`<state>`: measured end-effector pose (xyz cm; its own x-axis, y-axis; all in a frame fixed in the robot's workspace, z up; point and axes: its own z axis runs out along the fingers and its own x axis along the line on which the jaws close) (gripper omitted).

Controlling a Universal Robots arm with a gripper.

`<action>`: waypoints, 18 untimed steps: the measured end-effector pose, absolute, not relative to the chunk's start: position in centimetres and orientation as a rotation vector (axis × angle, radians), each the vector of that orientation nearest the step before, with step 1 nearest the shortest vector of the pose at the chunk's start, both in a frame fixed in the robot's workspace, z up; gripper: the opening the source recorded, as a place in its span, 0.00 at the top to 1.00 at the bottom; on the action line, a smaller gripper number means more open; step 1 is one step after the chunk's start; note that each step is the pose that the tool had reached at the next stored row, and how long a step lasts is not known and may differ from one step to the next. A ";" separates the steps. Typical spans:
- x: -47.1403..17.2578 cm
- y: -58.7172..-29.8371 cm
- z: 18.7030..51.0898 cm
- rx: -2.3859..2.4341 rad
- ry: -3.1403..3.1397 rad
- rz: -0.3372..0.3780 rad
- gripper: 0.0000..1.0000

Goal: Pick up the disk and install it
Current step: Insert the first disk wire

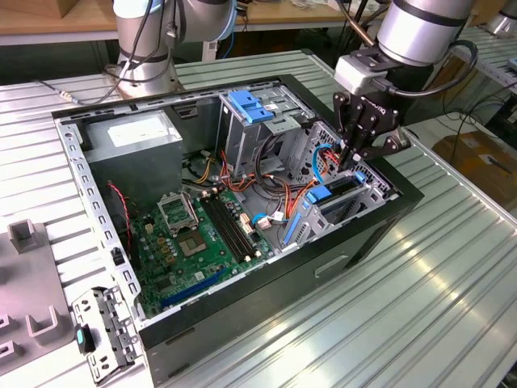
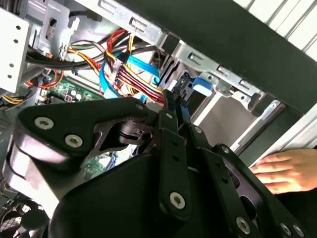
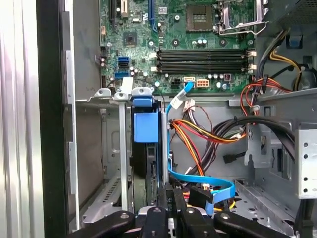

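The disk (image 1: pixel 338 192) stands on edge in the drive cage at the open computer case's corner, on the exterior view's right. Its bright blue carrier end (image 3: pixel 145 126) faces the motherboard, and the dark body runs back from it toward my fingers. My gripper (image 1: pixel 353 155) comes down from above onto the disk's rear end. In both wrist views the two fingers sit close together, pinching the disk's dark edge (image 2: pixel 181 96). The gripper (image 3: pixel 171 194) is shut on the disk's edge beside the cage wall (image 3: pixel 122 148).
Red, orange and black cables (image 3: pixel 208 134) and a thin blue cable (image 3: pixel 198 181) crowd the space beside the cage. The motherboard (image 1: pixel 194 234), power supply (image 1: pixel 133 133) and an upper cage with a blue latch (image 1: pixel 249 105) fill the case. A person's hand (image 2: pixel 285 168) rests outside the case.
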<state>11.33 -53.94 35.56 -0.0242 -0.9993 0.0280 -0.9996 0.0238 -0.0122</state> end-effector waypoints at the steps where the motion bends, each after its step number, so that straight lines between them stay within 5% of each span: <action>1: 11.3 -53.9 35.6 2.186 -2.239 0.044 0.84; 18: 11.1 -54.6 35.3 2.172 -2.253 0.044 0.84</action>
